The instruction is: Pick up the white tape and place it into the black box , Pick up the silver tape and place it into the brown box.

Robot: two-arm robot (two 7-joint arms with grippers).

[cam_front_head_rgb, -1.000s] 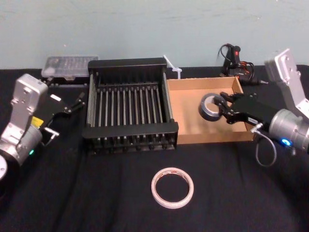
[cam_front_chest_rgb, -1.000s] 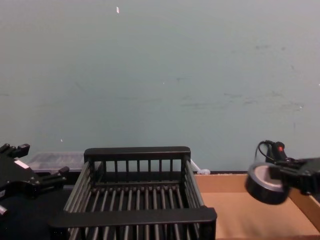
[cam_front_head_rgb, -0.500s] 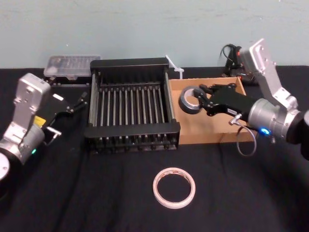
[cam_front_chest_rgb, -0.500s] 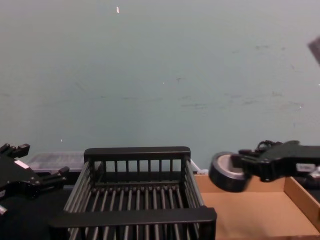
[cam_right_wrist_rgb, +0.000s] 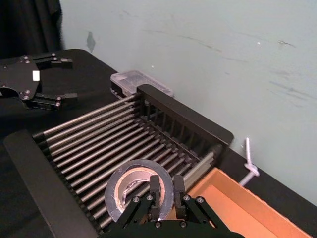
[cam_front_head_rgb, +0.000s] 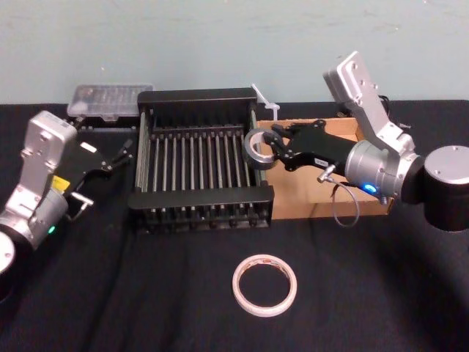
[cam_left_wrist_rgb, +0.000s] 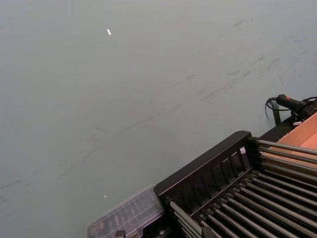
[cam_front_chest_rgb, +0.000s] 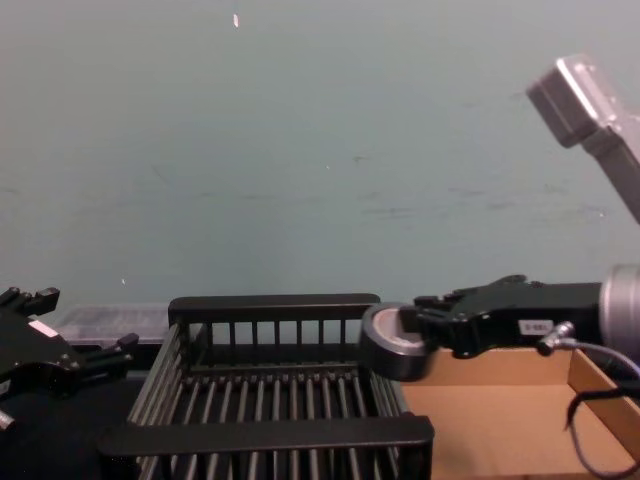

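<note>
Right gripper (cam_front_head_rgb: 265, 147) is out over the middle of the table, fingers pinched narrow on the silver tape (cam_front_head_rgb: 248, 149). It grips the side of the roll nearest the wrist, and the rest of the roll sticks out past the fingertips. From the wrist camera the silver tape (cam_right_wrist_rgb: 119, 191) sits just ahead of the right gripper (cam_right_wrist_rgb: 167, 186), tilted, off any surface. Under the roll and forward of the fingertips are the slatted bars of the black box (cam_front_head_rgb: 198, 198), right by its wall on the hand's side. From the chest, the silver tape (cam_front_chest_rgb: 385, 345) hangs at about rim height of the black box (cam_front_chest_rgb: 270, 432), with the right gripper (cam_front_chest_rgb: 415, 322) level behind it. The brown box (cam_front_head_rgb: 293, 187) lies under and behind the hand, beneath the wrist, touching the black box's side. The white tape (cam_front_head_rgb: 238, 286) lies flat on the black cloth, well apart from the hand, on the robot's side of both boxes. Left gripper (cam_front_head_rgb: 121, 152) is parked beyond the far side of the black box from the working hand, fingers spread wide, holding nothing. A clear plastic case (cam_front_head_rgb: 110, 99) sits next to it by the wall.
</note>
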